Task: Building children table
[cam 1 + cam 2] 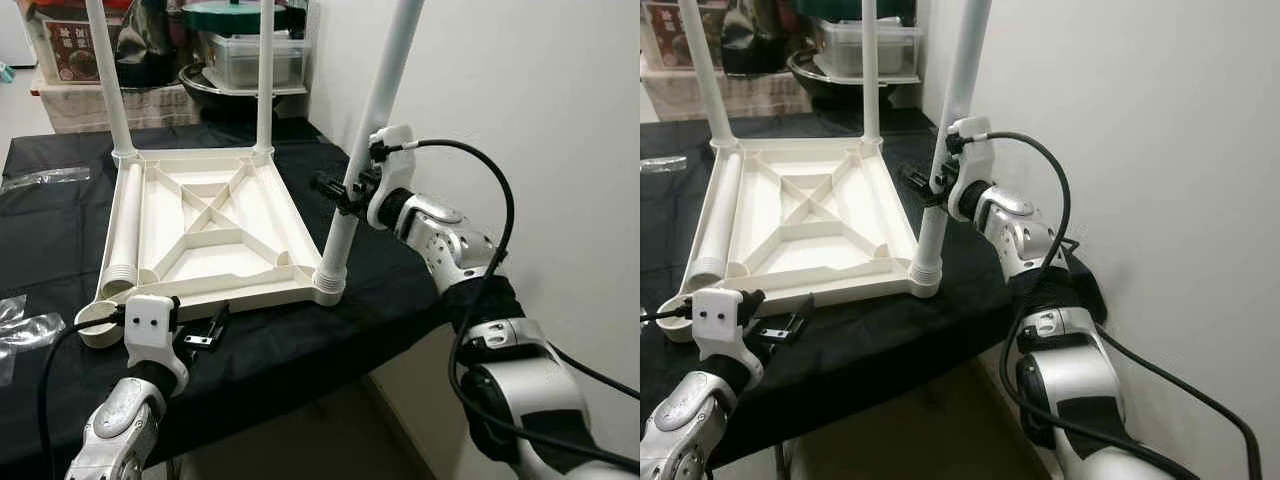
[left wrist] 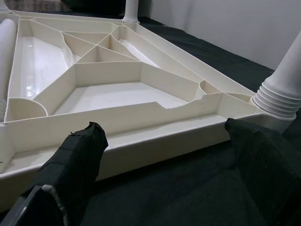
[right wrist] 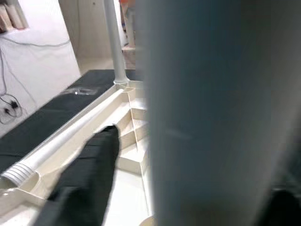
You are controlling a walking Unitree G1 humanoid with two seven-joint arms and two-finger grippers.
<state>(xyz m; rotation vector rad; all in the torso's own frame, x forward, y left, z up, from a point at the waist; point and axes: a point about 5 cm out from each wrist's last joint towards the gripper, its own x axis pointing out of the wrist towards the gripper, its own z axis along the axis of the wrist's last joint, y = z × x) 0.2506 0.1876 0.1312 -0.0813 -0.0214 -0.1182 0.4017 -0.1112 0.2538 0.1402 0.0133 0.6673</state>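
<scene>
A: Tabletop point(image 1: 210, 225), where's it at?

B: Upside down on the desk point(image 1: 300, 340), ribbed underside up, black cloth beneath. Near edge runs close to the desk's front edge.

A: Legs?

B: Three stand upright in corner sockets: two far ones point(image 1: 108, 75) & point(image 1: 264, 70), plus the near-right leg point(image 1: 370, 130). A fourth leg point(image 1: 122, 235) lies flat inside the tabletop along its left side, threaded end towards the near-left socket point(image 1: 98, 318), which has no leg in it.

A: Right gripper?

B: Right gripper point(image 1: 345, 190) is open around the near-right leg, partway up from the tabletop. Wrist view is mostly that leg, blurred & v. close, w/ one black finger point(image 3: 91, 174) beside it.

A: Left gripper?

B: Left gripper point(image 2: 164, 160) sits low at the tabletop's near edge, by the near-left corner. Fingers spread apart, nothing between them; tips just short of the rim, can't tell if touching.

A: Anything else round it?

B: Clear plastic wrap point(image 1: 45, 177) left of the tabletop on the cloth, more wrap point(image 1: 18, 330) at the near left. Behind the tabletop, beyond the desk, a clear box point(image 1: 245, 55) w/ a green lid, stacked among clutter. White wall point(image 1: 520, 100) right of the tabletop.
</scene>
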